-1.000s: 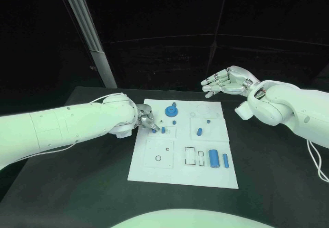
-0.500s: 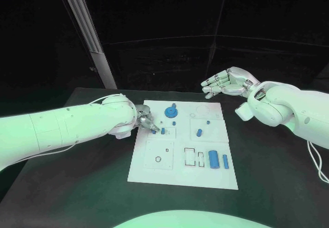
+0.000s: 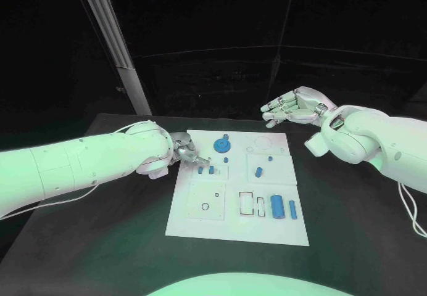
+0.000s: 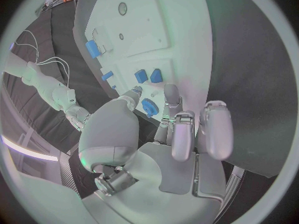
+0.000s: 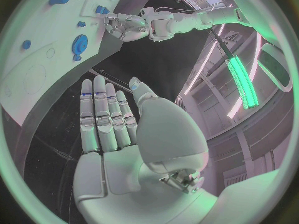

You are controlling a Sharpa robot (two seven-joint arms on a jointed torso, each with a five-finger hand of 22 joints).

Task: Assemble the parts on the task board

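The white task board [image 3: 239,228] lies in the middle of the table. My left hand [image 3: 189,153] hovers over its left edge with fingers curled. In the left wrist view nothing sits pinched between the thumb and a finger. Two small blue parts [image 3: 207,169] stand on the board just beyond the fingertips [image 4: 148,75]. A blue gear [image 3: 221,145] lies to the right of that hand. My right hand [image 3: 294,106] is raised above the board's far right corner, its fingers [image 5: 102,117] straight and holding nothing.
More blue parts lie on the board: a blue cylinder [image 3: 277,205] and a blue bar [image 3: 293,208] at the near right, and a short blue piece [image 3: 257,171] mid-right. A pale post [image 3: 120,55] stands behind the table's far left.
My left hand has drawn back slightly from the two small blue parts toward the board's far left. The right hand has stayed still.
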